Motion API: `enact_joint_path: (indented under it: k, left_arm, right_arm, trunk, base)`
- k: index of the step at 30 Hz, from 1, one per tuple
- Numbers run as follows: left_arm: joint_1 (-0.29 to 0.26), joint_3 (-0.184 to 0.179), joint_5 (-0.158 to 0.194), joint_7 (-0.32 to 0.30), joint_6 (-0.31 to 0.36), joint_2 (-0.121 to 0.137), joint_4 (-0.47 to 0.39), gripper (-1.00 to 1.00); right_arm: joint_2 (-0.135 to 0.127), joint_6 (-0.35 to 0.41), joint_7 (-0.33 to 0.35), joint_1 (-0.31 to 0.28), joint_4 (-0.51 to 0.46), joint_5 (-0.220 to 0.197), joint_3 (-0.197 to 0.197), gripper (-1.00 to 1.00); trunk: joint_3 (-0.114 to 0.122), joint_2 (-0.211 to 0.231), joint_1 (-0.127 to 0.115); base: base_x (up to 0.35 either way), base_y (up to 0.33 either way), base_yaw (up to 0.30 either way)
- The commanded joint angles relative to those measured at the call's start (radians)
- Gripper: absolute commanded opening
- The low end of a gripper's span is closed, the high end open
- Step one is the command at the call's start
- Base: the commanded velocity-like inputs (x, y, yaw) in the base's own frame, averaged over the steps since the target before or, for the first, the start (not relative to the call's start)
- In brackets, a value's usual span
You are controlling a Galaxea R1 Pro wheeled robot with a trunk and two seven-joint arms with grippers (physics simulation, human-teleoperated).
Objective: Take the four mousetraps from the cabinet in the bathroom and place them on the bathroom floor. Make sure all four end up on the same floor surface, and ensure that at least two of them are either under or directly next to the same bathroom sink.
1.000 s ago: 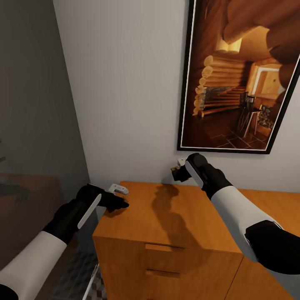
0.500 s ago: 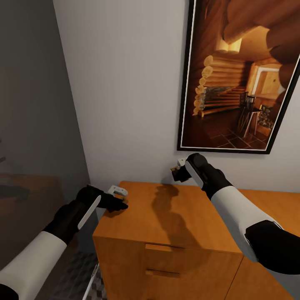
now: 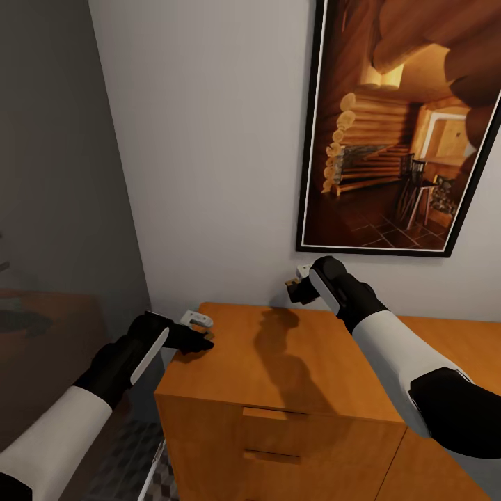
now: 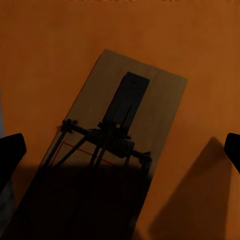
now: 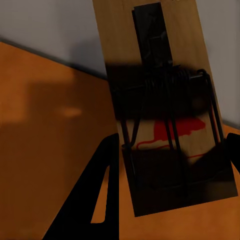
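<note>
On the orange-brown cabinet (image 3: 278, 376), near its left rear corner, a tan mousetrap (image 4: 125, 135) lies flat. My left gripper (image 3: 199, 331) hovers open just over it, and in the left wrist view the two dark fingertips (image 4: 11, 152) stand apart on either side of the trap without touching it. My right gripper (image 3: 295, 282) is raised above the back of the cabinet top, close to the wall, and is shut on a second mousetrap (image 5: 165, 100) with a red mouse print. The bathroom floor (image 3: 149, 480) shows as patterned tiles left of the cabinet.
A large framed picture of a log cabin (image 3: 403, 125) hangs on the white wall behind the cabinet. A dark grey panel (image 3: 56, 209) closes off the left side. Drawer fronts with bar handles (image 3: 275, 414) face me below the cabinet top.
My left gripper has edged slightly back and down over the trap at the cabinet's corner. The right arm and its trap have not moved.
</note>
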Motion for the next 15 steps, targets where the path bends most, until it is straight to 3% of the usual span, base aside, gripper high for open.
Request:
enact_joint_path:
  k: [1,12,13,15]
  left_arm:
    - [0.000,-0.002,0.009,0.002,0.004,0.001,0.014,1.00]
    - [-0.001,-0.002,0.010,0.003,0.003,-0.001,0.034,1.00]
    - [-0.001,-0.002,0.010,0.003,0.003,-0.001,0.038,-1.00]
    - [-0.001,-0.002,0.010,0.004,0.003,-0.001,0.050,-1.00]
  right_arm:
    - [0.000,0.003,0.000,-0.001,0.000,-0.003,0.002,-1.00]
    - [0.000,0.003,0.001,-0.001,0.000,-0.004,0.002,-1.00]
    - [0.000,0.003,0.001,-0.001,0.000,-0.004,0.002,-1.00]
    - [0.000,0.003,0.001,-0.001,0.001,-0.004,0.002,-1.00]
  trunk:
    - [-0.001,0.000,0.000]
    - [-0.001,0.000,0.000]
    - [-0.001,0.000,0.000]
    - [-0.001,0.000,0.000]
  base:
    - [0.000,0.000,0.000]
    - [0.000,0.000,0.000]
    - [0.000,0.000,0.000]
    - [0.000,0.000,0.000]
